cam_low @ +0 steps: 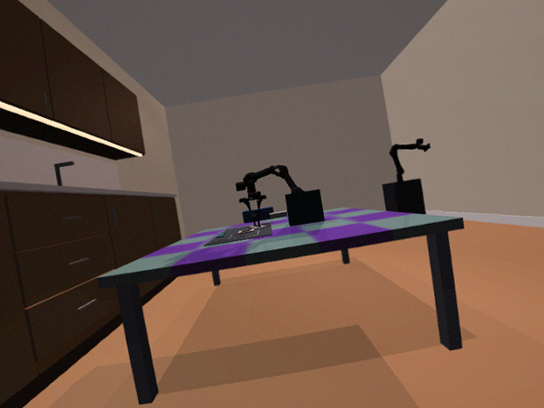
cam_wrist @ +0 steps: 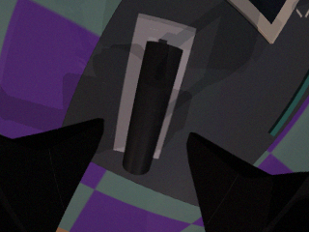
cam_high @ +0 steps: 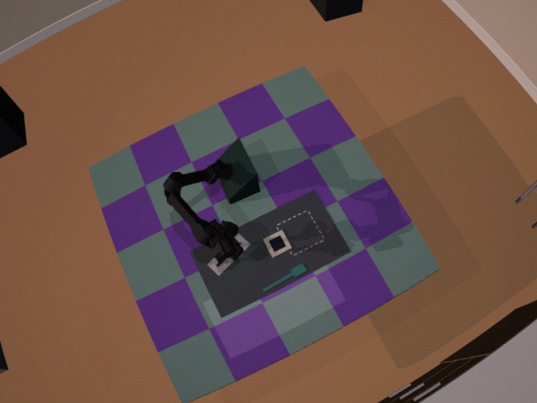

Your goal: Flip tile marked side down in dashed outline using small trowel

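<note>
The tile (cam_high: 277,243) (cam_wrist: 270,34), pale-rimmed with a dark centre, lies marked side up across the left edge of the dashed outline (cam_high: 308,211) on the dark mat (cam_high: 234,299). A teal tool (cam_high: 299,269) (cam_low: 221,234) (cam_wrist: 288,115) with a thin handle and square blade lies near the mat's front edge. Another tool, a pale rectangular plate (cam_high: 216,268) (cam_wrist: 169,26) with a thick black handle (cam_wrist: 150,106) over it, lies at the mat's left. I cannot tell which tool is the trowel. My gripper (cam_wrist: 146,131) (cam_low: 257,224) is open, its fingers apart either side of the black handle.
The arm's dark base block (cam_high: 241,175) (cam_low: 304,207) stands behind the mat on the purple and green table (cam_high: 247,338) (cam_low: 355,226). A blue object (cam_low: 262,213) shows behind my gripper. Another arm (cam_low: 395,155) stands on a dark pedestal beyond the table.
</note>
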You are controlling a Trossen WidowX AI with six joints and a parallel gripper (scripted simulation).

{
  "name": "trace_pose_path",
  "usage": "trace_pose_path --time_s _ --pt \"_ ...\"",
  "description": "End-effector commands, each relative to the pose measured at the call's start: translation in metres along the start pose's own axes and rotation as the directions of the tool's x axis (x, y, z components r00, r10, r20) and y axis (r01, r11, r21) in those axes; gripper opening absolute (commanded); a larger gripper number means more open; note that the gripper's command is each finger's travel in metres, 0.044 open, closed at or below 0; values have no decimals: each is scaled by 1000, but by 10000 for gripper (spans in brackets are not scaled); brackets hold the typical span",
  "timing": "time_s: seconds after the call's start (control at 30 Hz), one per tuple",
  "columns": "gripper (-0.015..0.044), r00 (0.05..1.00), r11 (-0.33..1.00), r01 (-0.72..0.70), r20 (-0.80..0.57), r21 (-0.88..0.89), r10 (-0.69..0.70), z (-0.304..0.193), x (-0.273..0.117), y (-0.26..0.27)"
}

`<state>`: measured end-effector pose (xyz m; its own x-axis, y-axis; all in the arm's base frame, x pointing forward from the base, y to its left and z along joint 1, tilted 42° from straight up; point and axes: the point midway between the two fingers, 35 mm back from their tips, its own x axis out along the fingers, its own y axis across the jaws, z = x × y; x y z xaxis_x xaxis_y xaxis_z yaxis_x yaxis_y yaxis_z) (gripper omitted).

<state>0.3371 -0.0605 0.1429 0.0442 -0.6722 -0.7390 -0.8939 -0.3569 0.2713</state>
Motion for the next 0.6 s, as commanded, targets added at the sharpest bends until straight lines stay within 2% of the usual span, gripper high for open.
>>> trace_pose_path --time_s 0.0,0.13,0.57 --pt "300 1000 1000 10 -3 4 -10 0 -9 -2" --pt "300 1000 998 21 8 59 -21 1 -7 -1" --pt "300 990 889 70 77 453 -118 7 2 5"
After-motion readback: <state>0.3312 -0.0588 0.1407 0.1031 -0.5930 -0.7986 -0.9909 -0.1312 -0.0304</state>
